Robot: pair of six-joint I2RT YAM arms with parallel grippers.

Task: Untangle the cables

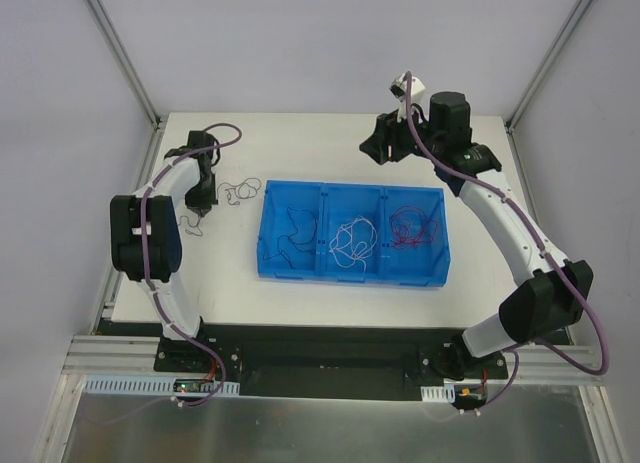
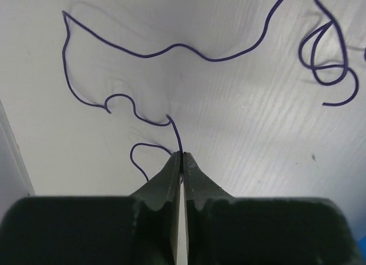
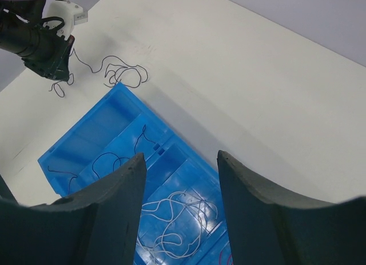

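White table (image 1: pixel 300 313) carries one blue tray (image 1: pixel 350 186) with three compartments: a dark cable (image 1: pixel 292 233) in the left one, a white bundle (image 1: pixel 352 241) in the middle, a red bundle (image 1: pixel 415 228) in the right. One curly purple cable (image 2: pixel 171 49) lies on the table left of the tray, its length running from the tray's far corner toward the left claw (image 2: pixel 182 162), which is clenched on it. The right claw (image 3: pixel 182 159) hangs released above the table, holding nothing
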